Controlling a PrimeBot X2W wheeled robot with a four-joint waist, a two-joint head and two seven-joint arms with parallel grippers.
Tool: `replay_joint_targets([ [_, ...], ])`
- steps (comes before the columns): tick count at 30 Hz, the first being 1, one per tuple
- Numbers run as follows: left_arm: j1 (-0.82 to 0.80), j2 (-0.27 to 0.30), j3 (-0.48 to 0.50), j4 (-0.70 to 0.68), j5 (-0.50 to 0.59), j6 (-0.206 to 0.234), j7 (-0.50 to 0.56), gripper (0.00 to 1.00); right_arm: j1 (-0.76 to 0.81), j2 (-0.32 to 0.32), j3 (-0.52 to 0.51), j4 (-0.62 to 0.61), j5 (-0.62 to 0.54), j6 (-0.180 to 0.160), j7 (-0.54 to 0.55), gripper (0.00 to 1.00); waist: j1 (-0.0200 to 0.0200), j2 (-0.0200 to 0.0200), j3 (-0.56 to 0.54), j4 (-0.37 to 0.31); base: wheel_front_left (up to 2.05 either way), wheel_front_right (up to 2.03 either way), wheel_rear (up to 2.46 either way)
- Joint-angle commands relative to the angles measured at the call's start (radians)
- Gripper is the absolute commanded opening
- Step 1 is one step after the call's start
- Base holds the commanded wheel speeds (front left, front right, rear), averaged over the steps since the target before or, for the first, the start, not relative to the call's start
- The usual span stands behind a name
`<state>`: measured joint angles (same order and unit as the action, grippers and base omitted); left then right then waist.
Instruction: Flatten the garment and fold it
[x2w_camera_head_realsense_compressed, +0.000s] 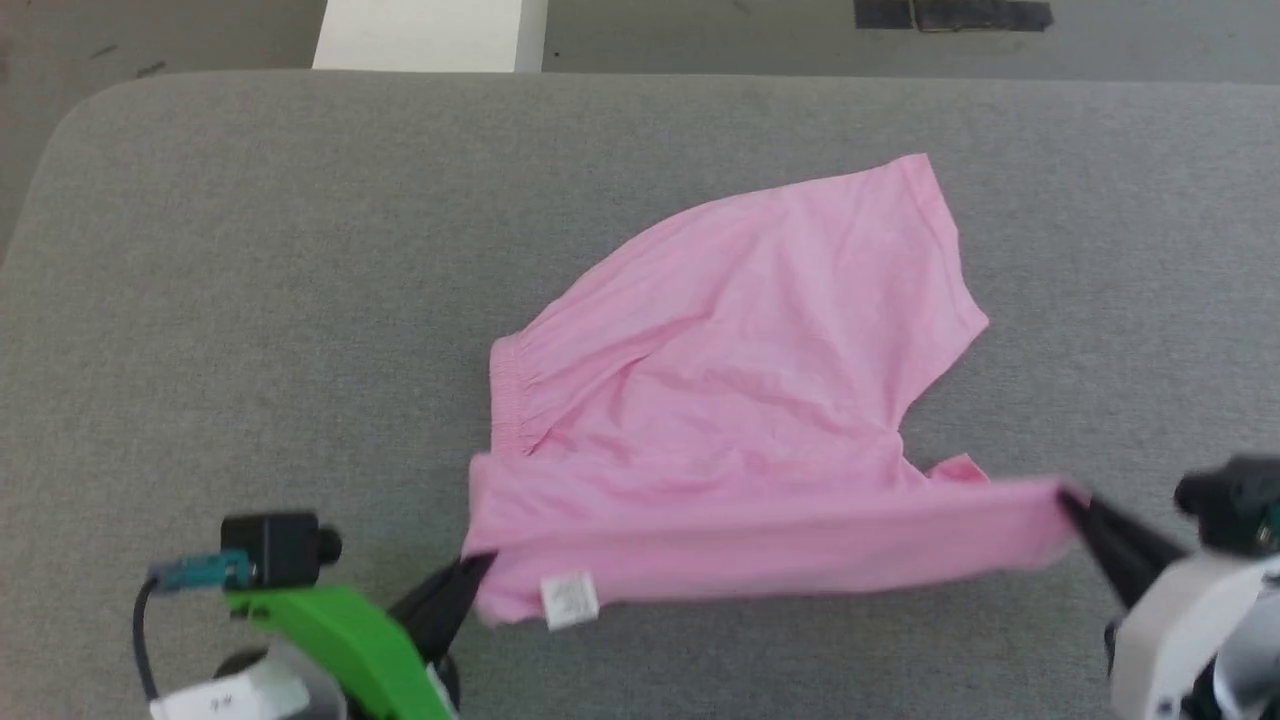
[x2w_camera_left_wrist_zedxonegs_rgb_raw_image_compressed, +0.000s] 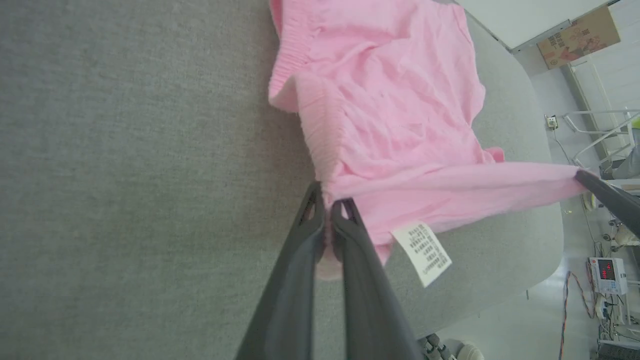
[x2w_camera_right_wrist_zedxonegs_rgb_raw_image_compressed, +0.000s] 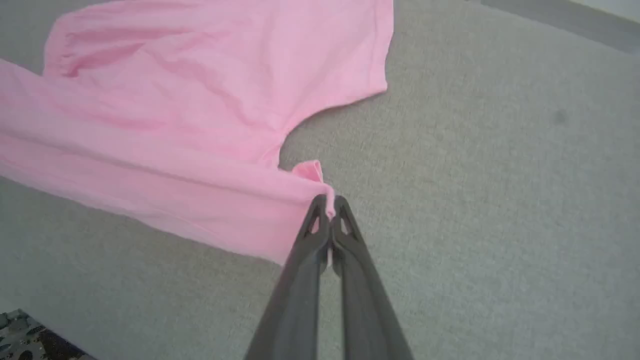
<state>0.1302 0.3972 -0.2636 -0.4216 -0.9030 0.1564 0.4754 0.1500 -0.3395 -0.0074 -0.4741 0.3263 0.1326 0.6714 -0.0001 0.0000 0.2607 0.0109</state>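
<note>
- dark-fingered left gripper (x2w_camera_head_realsense_compressed: 478, 566) pinches the thin light pink garment (x2w_camera_head_realsense_compressed: 730, 400) at its near corner, by its white label (x2w_camera_head_realsense_compressed: 570, 600)
- right gripper (x2w_camera_head_realsense_compressed: 1076, 506) clamps the other near corner, edge taut between the 2
- rest lies on the grey fabric tabletop (x2w_camera_head_realsense_compressed: 250, 300)

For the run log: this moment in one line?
left tool: shut on garment | right tool: shut on garment | near edge stretched between them | rest on grey table

Bright, even, diffuse light; shadows faint, soft. Head view: motion blur on garment (x2w_camera_head_realsense_compressed: 740, 400) near edge, right gripper (x2w_camera_head_realsense_compressed: 1072, 498). Wrist views: wide-angle bending at edges.
</note>
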Motion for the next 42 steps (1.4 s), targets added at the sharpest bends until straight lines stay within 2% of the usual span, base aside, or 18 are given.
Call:
replay_joint_targets([
  [1,-0.057,-0.02,-0.003,0.015,0.006,-0.012,-0.014,0.0,-0.06,-0.008,0.001,0.005,-0.015,-0.002,-0.023,0.0,0.0001,0.0,0.014,0.012,0.0,0.0,0.0],
  [7,-0.259,-0.104,-0.026,0.14,0.03,-0.032,-0.062,0.0,-0.311,-0.054,0.041,0.128,-0.037,-0.002,-0.082,0.0,0.0001,0.0,0.069,0.038,0.0,0.0,0.0],
  [15,-0.483,-0.203,-0.008,0.332,0.074,-0.006,-0.158,0.0,-0.657,-0.109,0.121,0.401,-0.037,-0.002,-0.144,0.0,0.0001,0.0,0.181,0.074,0.0,0.0,0.0],
  [19,-0.552,-0.23,-0.006,0.403,0.09,0.0,-0.191,0.0,-0.793,-0.131,0.187,0.532,-0.033,-0.002,-0.159,0.0,0.0001,0.0,0.233,0.087,0.0,0.0,0.0],
  [20,-0.591,-0.243,-0.004,0.44,0.101,0.0,-0.217,0.0,-0.884,-0.142,0.236,0.614,-0.034,-0.002,-0.171,0.0,0.0001,0.0,0.265,0.096,0.0,0.0,0.0],
  [21,-0.604,-0.249,-0.003,0.453,0.104,-0.001,-0.226,0.0,-0.916,-0.145,0.255,0.645,-0.036,-0.002,-0.177,0.0,0.0001,0.0,0.274,0.099,0.0,0.0,0.0],
  [31,-0.673,-0.274,-0.032,0.53,0.121,-0.016,-0.251,0.0,-1.104,-0.162,0.397,0.881,-0.031,-0.002,-0.15,0.0,0.0001,0.0,0.322,0.124,0.0,0.0,0.0],
  [32,-0.674,-0.277,-0.035,0.533,0.12,-0.018,-0.25,0.42,-1.113,-0.161,0.404,0.899,-0.023,-0.002,-0.139,0.0,0.0001,0.0,0.323,0.125,0.0,0.0,0.0],
  [33,-0.674,-0.278,-0.043,0.537,0.118,-0.023,-0.244,1.0,-1.124,-0.157,0.41,0.928,-0.01,-0.002,-0.115,0.0,0.0001,0.0,0.321,0.126,0.0,0.0,0.0],
  [34,-0.672,-0.278,-0.049,0.539,0.117,-0.026,-0.239,1.0,-1.129,-0.155,0.415,0.945,0.002,-0.002,-0.098,0.07,0.0001,0.0,0.319,0.127,0.0,0.0,0.0],
  [35,-0.668,-0.278,-0.054,0.54,0.114,-0.03,-0.234,1.0,-1.134,-0.155,0.426,0.956,0.014,-0.002,-0.089,0.71,0.0001,0.0,0.314,0.127,0.0,0.0,0.0],
  [36,-0.665,-0.277,-0.058,0.539,0.113,-0.034,-0.232,1.0,-1.138,-0.155,0.426,0.963,0.021,-0.002,-0.092,1.0,0.0001,0.0,0.308,0.127,0.0,0.0,0.0],
  [42,-0.603,-0.257,-0.055,0.492,0.108,-0.064,-0.267,1.0,-1.098,-0.159,0.405,0.968,0.046,-0.002,-0.21,1.0,0.0001,0.0,0.232,0.126,0.0,0.0,0.0],
])
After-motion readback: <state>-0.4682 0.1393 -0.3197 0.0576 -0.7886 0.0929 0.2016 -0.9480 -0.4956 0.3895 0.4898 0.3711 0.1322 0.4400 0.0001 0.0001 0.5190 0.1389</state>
